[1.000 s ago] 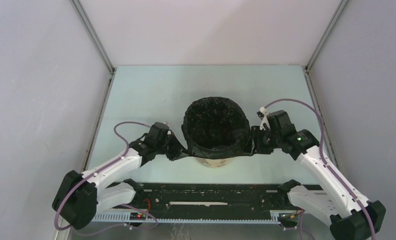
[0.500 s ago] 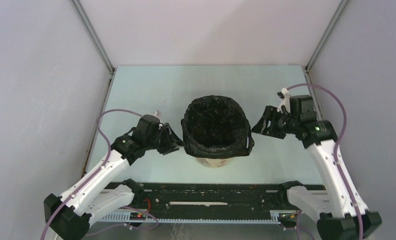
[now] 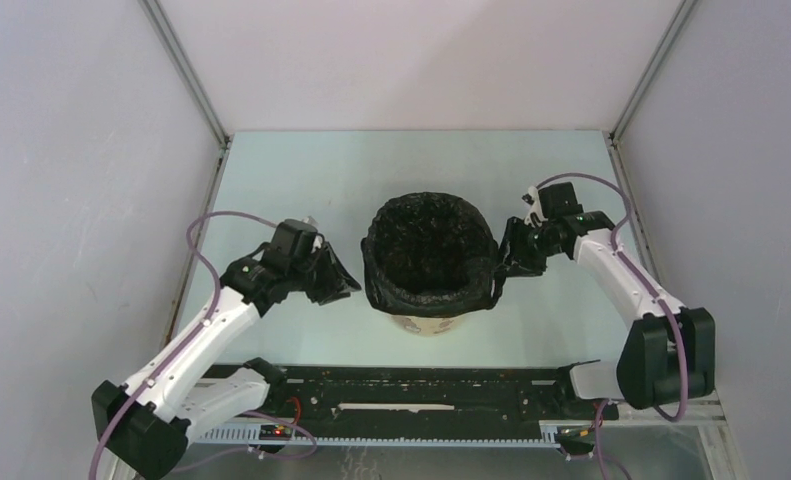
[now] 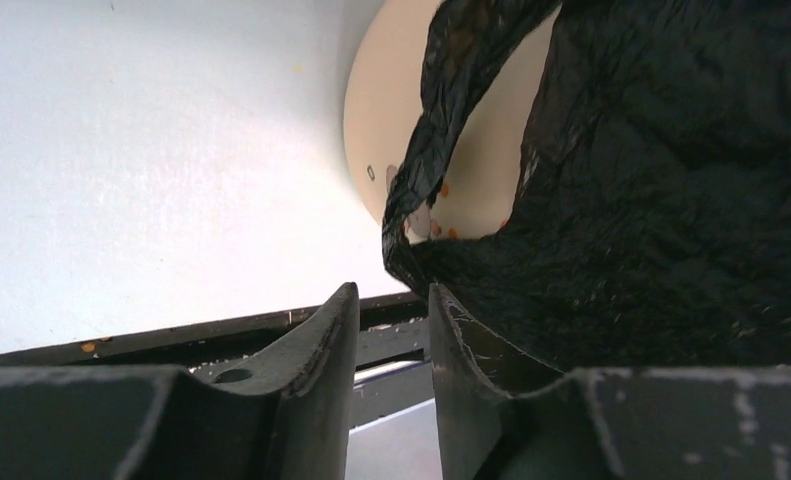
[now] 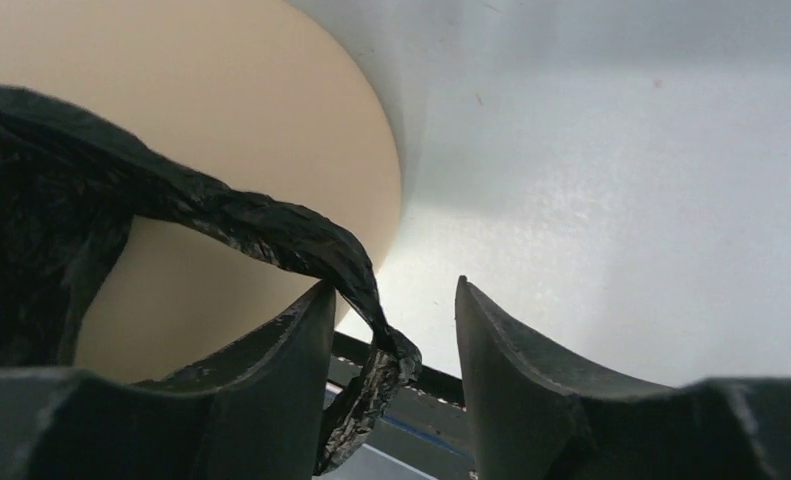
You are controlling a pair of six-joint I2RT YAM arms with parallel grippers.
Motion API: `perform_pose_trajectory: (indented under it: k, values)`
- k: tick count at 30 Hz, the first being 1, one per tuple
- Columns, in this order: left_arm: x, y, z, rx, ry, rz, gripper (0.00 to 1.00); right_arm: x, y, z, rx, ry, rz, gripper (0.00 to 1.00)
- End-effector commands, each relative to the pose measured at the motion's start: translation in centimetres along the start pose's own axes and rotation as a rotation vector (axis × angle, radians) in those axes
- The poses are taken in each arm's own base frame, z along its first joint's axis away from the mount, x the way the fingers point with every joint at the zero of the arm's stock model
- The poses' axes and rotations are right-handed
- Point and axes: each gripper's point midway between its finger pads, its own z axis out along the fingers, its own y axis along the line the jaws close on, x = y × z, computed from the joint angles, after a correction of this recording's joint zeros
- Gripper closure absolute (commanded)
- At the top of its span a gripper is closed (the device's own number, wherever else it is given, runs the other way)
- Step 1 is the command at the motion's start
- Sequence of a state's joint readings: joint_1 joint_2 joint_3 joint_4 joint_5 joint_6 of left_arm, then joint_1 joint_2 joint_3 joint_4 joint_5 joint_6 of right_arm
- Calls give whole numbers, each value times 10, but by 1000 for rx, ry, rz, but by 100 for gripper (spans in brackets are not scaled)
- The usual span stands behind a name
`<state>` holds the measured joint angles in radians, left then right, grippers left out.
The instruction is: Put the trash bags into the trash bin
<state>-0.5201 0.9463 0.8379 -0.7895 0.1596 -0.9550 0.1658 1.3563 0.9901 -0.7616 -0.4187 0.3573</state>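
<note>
The pale yellow trash bin (image 3: 426, 322) stands mid-table, lined with the black trash bag (image 3: 431, 245), whose film is folded over the rim. My left gripper (image 3: 343, 284) is open just left of the bin; in the left wrist view its fingers (image 4: 316, 350) have a narrow gap with nothing between them, and the bag (image 4: 671, 200) hangs over the bin wall (image 4: 381, 110) close ahead. My right gripper (image 3: 503, 268) is open at the bin's right side. In the right wrist view a bag loop handle (image 5: 371, 290) hangs between the open fingers (image 5: 511, 350) beside the bin (image 5: 221, 120).
A black rail (image 3: 431, 392) runs along the near table edge between the arm bases. Grey enclosure walls with metal corner posts (image 3: 186, 80) bound the pale table (image 3: 301, 180) on three sides.
Both grippers have let go of the bag and pulled away from the bin. The right one then came back in to the bin's right side; the left stayed a little off.
</note>
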Motion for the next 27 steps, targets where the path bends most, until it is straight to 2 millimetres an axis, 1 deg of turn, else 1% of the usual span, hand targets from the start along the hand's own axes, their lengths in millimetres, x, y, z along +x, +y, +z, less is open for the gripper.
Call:
perform_pose_trajectory:
  k: [1,2,4,5,7,9,10,11,13,14,15,17,18,19,21,23,25,27]
  values:
    - [-33,-18,-6,43,-64,13,63,-21,-1,-50,95,-169,-112,38]
    - [-37,-19,-2,48,-63,11,62,-23,0,-64,116,-202,-133,34]
    - [-45,-23,8,61,-51,20,58,-32,11,-92,126,-266,-175,29]
    - [-49,-27,16,77,-40,25,56,-39,22,-110,117,-301,-197,28]
    - [-49,-33,35,92,26,30,55,-50,43,-135,99,-351,-238,25]
    - [-45,-37,55,105,95,29,57,-58,71,-151,67,-383,-312,24]
    - [-44,-37,64,106,119,26,58,-59,86,-153,53,-387,-360,23]
    - [-42,-37,70,106,134,25,59,-55,109,-153,21,-378,-436,23]
    - [-39,-32,81,92,152,23,61,-47,141,-142,-15,-348,-557,23]
    - [-38,-29,85,88,160,25,62,-40,157,-132,-40,-319,-604,23]
    - [-35,-25,89,77,174,26,64,-32,169,-121,-60,-284,-642,23]
    - [-31,-18,96,62,199,25,67,-15,185,-95,-81,-210,-694,25]
    - [-30,-18,97,60,205,27,68,-9,189,-79,-76,-173,-707,29]
    - [-31,-18,98,62,207,33,68,-2,191,-68,-72,-148,-718,32]
    - [-33,-21,99,66,207,50,69,3,193,-47,-67,-140,-720,39]
    - [-33,-19,101,60,213,49,70,-4,191,-30,-45,-186,-713,46]
    - [-29,-20,104,64,225,46,71,-16,181,-9,0,-253,-706,53]
    - [-26,-20,105,67,236,46,72,-33,180,7,26,-337,-698,56]
